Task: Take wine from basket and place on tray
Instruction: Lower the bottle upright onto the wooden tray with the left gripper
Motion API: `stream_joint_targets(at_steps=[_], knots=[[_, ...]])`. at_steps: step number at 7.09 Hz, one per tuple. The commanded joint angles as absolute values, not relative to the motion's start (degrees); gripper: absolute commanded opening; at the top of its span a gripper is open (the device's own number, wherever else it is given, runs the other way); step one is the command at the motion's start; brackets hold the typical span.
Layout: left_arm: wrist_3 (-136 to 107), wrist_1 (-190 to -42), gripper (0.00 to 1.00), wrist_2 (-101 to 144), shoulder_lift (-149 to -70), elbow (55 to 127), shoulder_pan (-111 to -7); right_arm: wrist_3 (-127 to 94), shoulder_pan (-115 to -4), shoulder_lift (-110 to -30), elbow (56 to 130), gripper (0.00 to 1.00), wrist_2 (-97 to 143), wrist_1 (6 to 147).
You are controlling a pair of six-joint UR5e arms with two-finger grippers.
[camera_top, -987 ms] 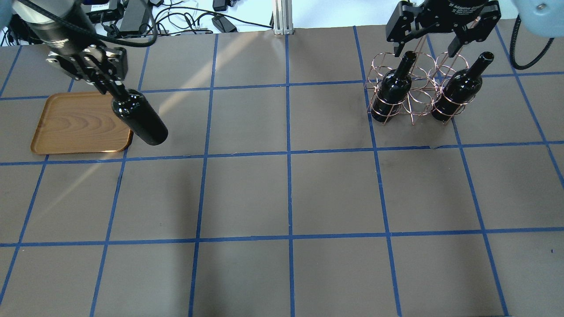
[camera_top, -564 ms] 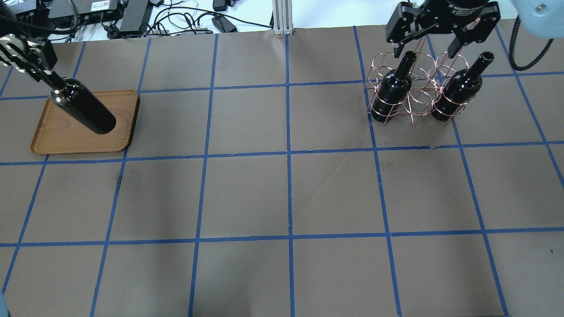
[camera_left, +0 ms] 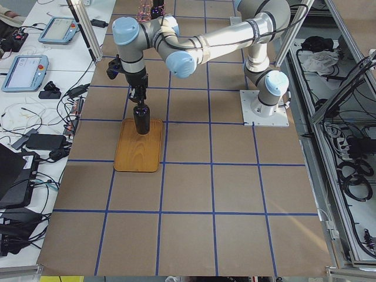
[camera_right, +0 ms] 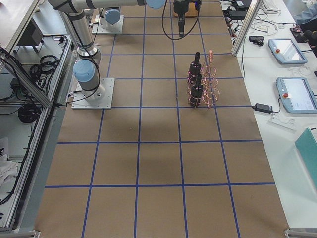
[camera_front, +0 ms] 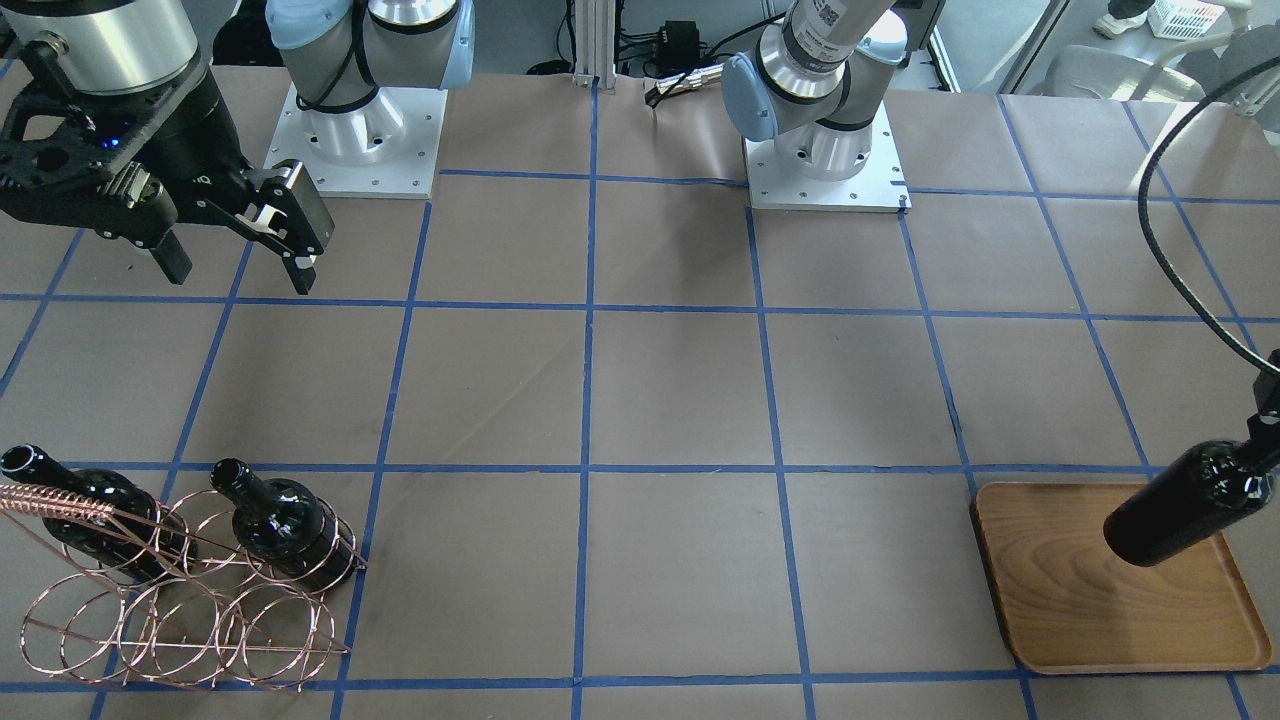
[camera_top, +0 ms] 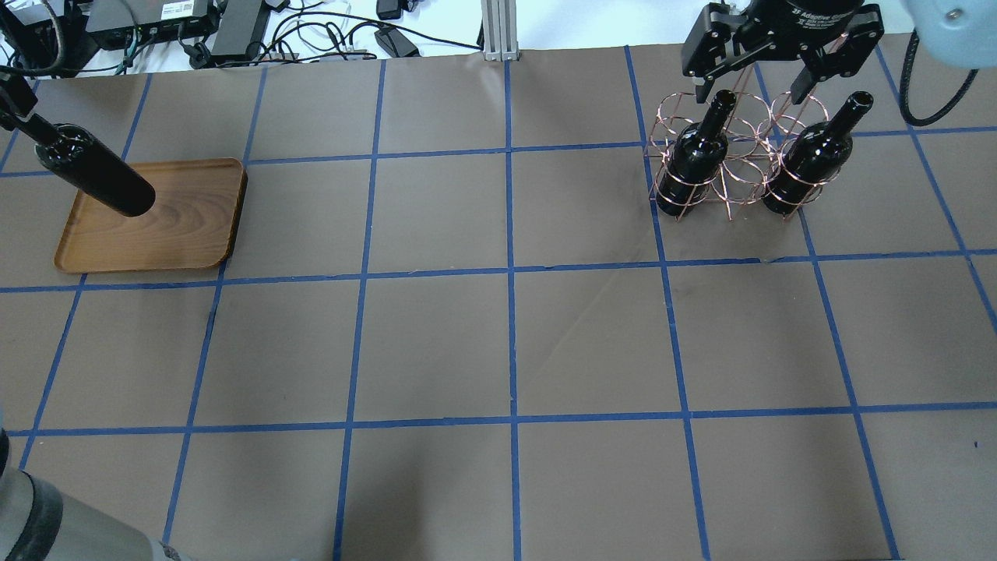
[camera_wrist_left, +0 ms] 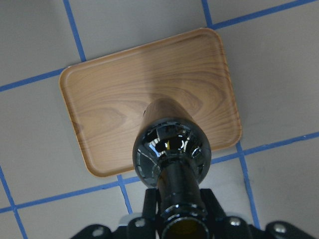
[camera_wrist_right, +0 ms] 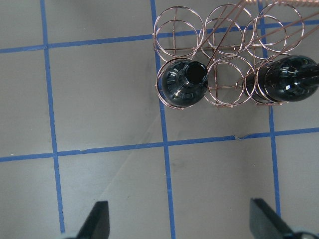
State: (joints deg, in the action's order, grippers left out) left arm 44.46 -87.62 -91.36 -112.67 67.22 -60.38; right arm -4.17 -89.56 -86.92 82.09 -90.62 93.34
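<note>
Front-facing: the wine bottle (camera_front: 1180,515) hangs tilted over the wooden tray (camera_front: 1070,625). The right gripper (camera_front: 235,262) is spread wide and empty, apart from the wire basket (camera_front: 180,625), where two other bottles (camera_front: 285,530) stand.

Overhead: a second ago the wine bottle hung past the tray's inner edge; it has swung across over the tray, so the carry looks finished and only lowering remains.

Left wrist: the left gripper (camera_wrist_left: 177,221) is clamped on the bottle's neck, its base above the tray's middle.
</note>
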Motion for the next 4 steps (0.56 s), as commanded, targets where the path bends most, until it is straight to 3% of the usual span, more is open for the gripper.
stream_joint_targets(at_steps=[1, 4], knots=[[45.6, -85.3, 0.0, -88.3, -116.7, 66.4, -59.9, -4.1, -89.6, -86.9, 82.2, 1.0, -90.6, 93.3], [48.0, -83.9, 0.0, -90.3, -118.4, 66.3, -59.4, -4.1, -89.6, -86.9, 82.1, 1.0, -90.6, 93.3]])
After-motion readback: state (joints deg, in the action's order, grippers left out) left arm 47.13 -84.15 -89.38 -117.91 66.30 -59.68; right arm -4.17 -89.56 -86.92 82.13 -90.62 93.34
